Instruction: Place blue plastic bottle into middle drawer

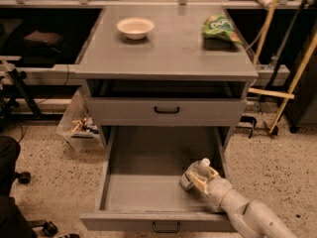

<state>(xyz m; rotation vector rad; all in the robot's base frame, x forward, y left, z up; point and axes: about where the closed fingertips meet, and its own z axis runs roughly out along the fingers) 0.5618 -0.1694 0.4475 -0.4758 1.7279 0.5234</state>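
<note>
The middle drawer [143,185] is pulled out wide open, a grey tray with low walls and a small loop handle on its front. My gripper [201,178] is inside it at the front right, shut on the blue plastic bottle [188,178]. The bottle is tilted, with its white cap [204,162] up and its lower end down close to the drawer floor. My arm [247,214] comes in from the lower right over the drawer's front corner.
The closed upper drawer [167,110] with a black handle sits above. A white bowl [135,28] and a green snack bag [219,26] are on the cabinet top. A clear bin [79,128] stands at the left, and wooden poles [285,93] lean at the right.
</note>
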